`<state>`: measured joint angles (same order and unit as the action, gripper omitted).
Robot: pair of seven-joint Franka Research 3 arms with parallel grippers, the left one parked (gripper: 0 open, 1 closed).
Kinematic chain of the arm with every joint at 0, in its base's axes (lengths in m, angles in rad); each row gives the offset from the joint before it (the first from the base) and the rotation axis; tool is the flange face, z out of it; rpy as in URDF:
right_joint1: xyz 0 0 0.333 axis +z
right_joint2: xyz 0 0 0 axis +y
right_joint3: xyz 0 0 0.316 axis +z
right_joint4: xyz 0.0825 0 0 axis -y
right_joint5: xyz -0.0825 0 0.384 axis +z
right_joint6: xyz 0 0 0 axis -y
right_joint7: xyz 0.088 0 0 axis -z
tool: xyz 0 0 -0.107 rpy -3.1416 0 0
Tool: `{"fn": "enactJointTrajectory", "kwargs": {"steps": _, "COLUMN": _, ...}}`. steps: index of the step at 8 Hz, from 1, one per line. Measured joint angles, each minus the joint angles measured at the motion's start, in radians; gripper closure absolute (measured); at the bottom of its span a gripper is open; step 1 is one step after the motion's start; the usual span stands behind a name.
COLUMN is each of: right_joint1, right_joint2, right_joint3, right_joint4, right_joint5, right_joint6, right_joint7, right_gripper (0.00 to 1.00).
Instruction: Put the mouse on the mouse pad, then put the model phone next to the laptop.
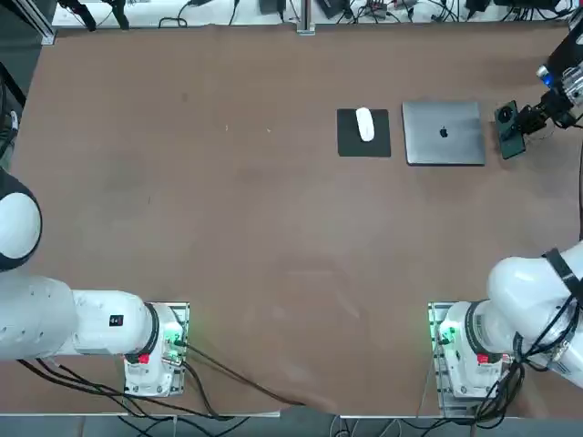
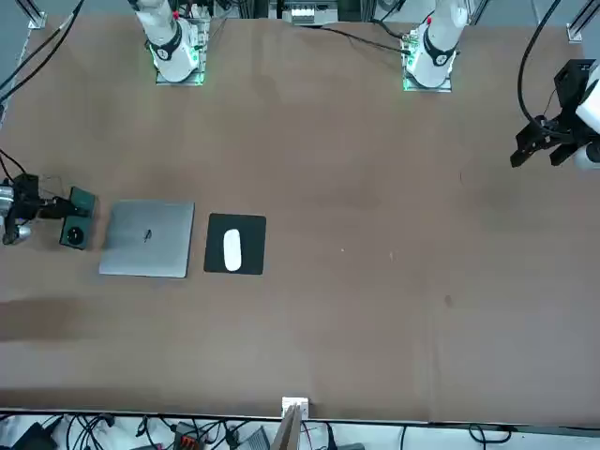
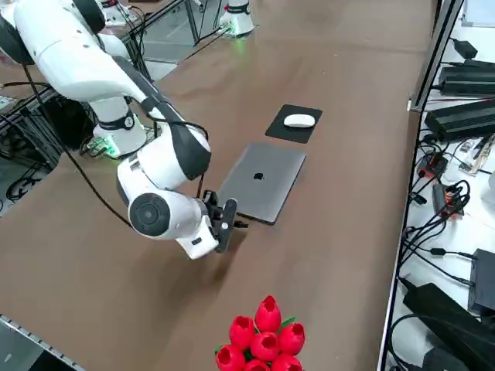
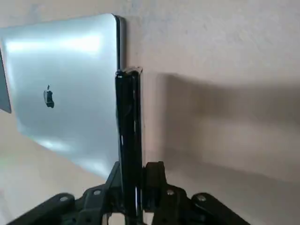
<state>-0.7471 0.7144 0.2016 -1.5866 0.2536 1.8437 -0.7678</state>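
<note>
- The mouse (image 1: pixel 364 124) lies on the mouse pad (image 1: pixel 350 144), near the middle of the black mat, its long axis running away from the robot.
- The mouse pad sits flat on the brown surface (image 1: pixel 228 228), just beside the laptop (image 1: pixel 444 133) on the robot's left of it, with a narrow strip of surface between the two.
- The laptop is closed, lid up, with the dark logo in the centre of its silver-grey lid.
- The right gripper (image 1: pixel 521 127) is on the other side of the laptop, towards the robot's right edge of the surface, reaching in from the side.
- Its fingers (image 4: pixel 152 180) are closed on the model phone (image 1: pixel 510 130), pinching the slim dark slab across its thin faces.
- In the wrist view the model phone (image 4: pixel 127 140) stands edge-on between the fingers, its far end just beside the laptop's (image 4: pixel 61 89) side edge.
- From overhead the phone's greenish-black back shows a round camera ring at the end farther from the robot.
- In the front view the model phone (image 2: pixel 77 219) is just beside the laptop (image 2: pixel 147 238), a small gap apart; whether it rests on the surface cannot be told.
- In the right side view the wrist hides most of the phone, and a bunch of red tulips (image 3: pixel 263 336) stands at the near edge.
</note>
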Motion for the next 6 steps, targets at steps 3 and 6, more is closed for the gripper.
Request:
{"fn": "enactJointTrajectory", "kwargs": {"steps": 3, "right_joint1": 0.018, "right_joint2": 0.01, "right_joint3": 0.002, "right_joint4": 0.009, "right_joint5": 0.0, "right_joint6": -0.004, "right_joint7": -0.003, "right_gripper": 0.84}}
{"fn": "enactJointTrajectory", "kwargs": {"steps": 6, "right_joint1": 0.022, "right_joint2": 0.027, "right_joint3": 0.002, "right_joint4": 0.012, "right_joint5": -0.004, "right_joint6": -0.004, "right_joint7": -0.008, "right_gripper": 0.84}}
